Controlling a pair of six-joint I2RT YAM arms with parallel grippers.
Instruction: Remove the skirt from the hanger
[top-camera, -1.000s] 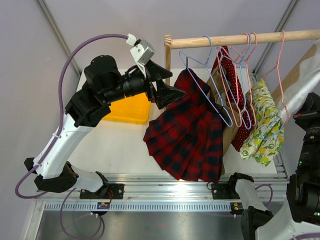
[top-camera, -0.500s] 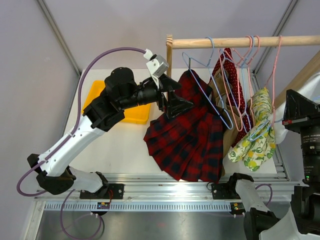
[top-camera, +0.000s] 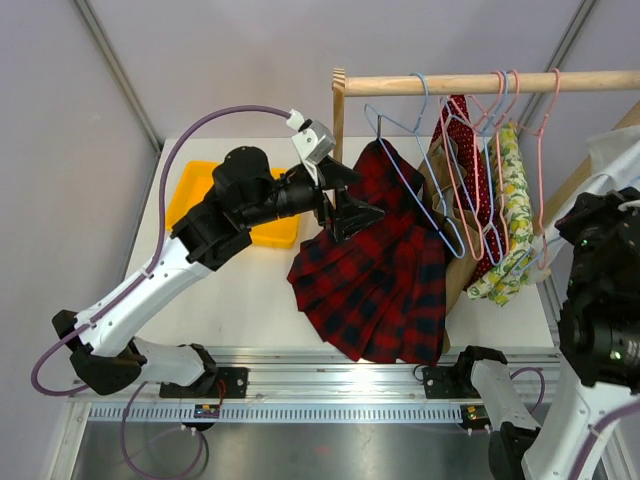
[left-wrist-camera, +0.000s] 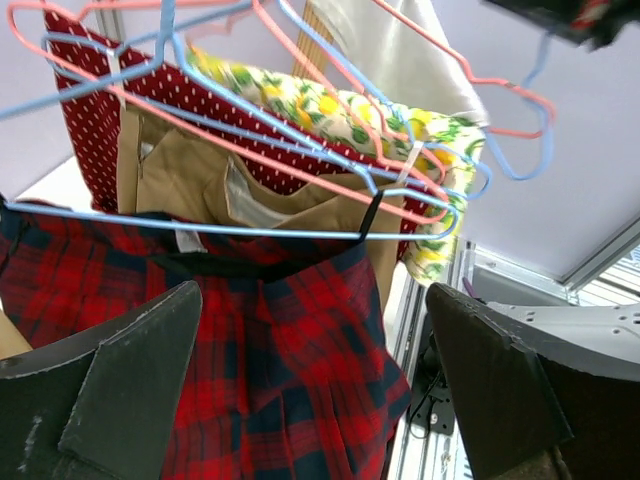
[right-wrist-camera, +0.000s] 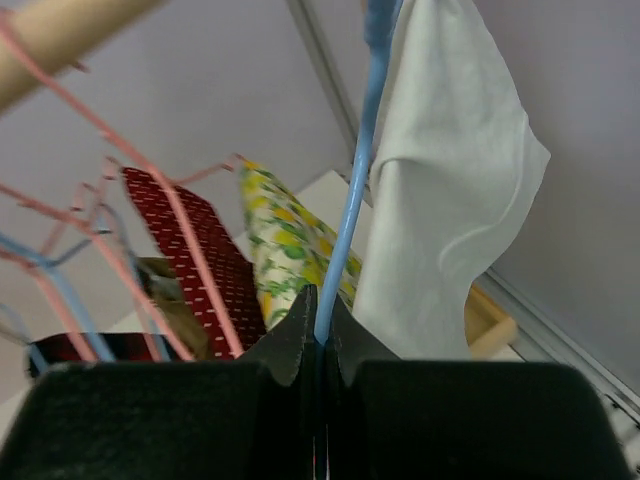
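the skirt (top-camera: 380, 280) hangs below the left end of the wooden rail (top-camera: 470, 82). its waist is strung on the hanger (left-wrist-camera: 250, 231) by what looks like a thin dark loop, and its hem fans out low toward the tabletop (top-camera: 240, 290). it's red and dark tartan, pleated, soft and slack, with the waistband sagging under the wire. it's fully on the hanger, nothing lifted off yet.

here's the left end effector (left-wrist-camera: 312, 300), fingers spread as wide as they go. it's poised just under the hanger's bar with the waistband cloth framed between them, and as far as the wrist view tells it isn't touching. so i'd call this the approach to the grasp, early in the job.

next move, i reckon: ease in, pinch the waistband near that loop, then draw the cloth off the wire without dragging the hanger along the rail.

further right under the rail, the red dotted garment (top-camera: 460, 125) and the lemon-print one (top-camera: 510, 230) crowd close, a snag risk. below the rail's right end, the right end effector (right-wrist-camera: 318, 335) is pressed together, pinching a second blue wire (right-wrist-camera: 350, 200) that carries white cloth.
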